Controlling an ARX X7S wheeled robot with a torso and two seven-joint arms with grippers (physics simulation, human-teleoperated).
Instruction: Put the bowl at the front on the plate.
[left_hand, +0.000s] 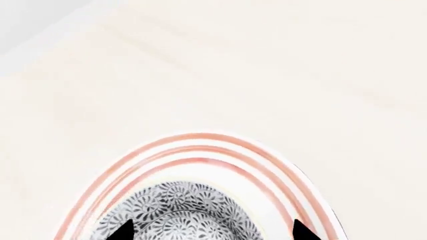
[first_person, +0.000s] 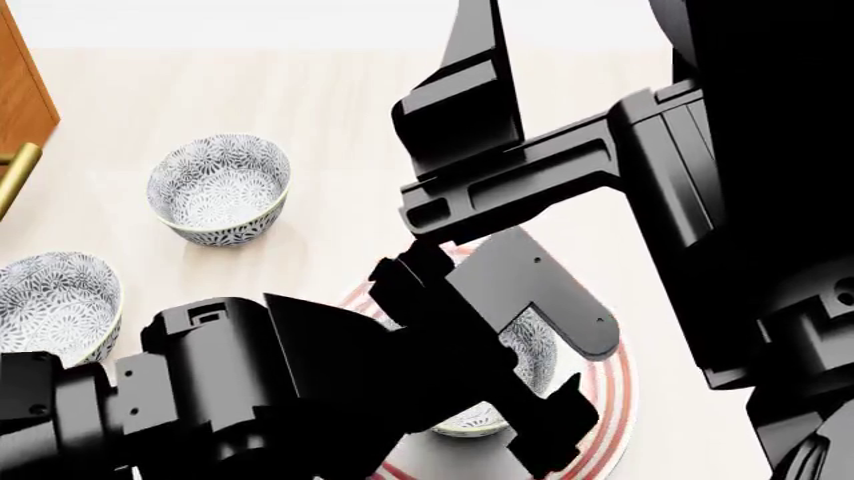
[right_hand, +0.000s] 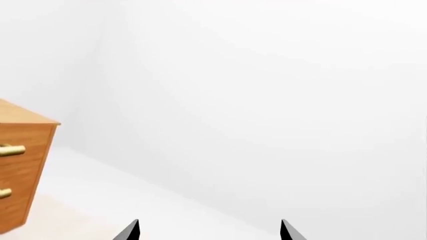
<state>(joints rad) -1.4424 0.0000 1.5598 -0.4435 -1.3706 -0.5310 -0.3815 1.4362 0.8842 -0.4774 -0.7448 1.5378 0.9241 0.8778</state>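
The bowl, white with a dense grey-blue flower pattern, sits inside the red rings of the plate. In the head view the same bowl shows partly behind my left arm, on the plate. My left gripper hangs open right over the bowl. One fingertip lies over the bowl's rim and the other stands outside it, over the plate. My right gripper is open, raised and facing a white wall, with nothing between its fingers.
Two more patterned bowls stand on the pale tabletop, one at the back left and one at the left edge. A wooden cabinet with brass handles borders the table's left side. My left arm crosses above the plate.
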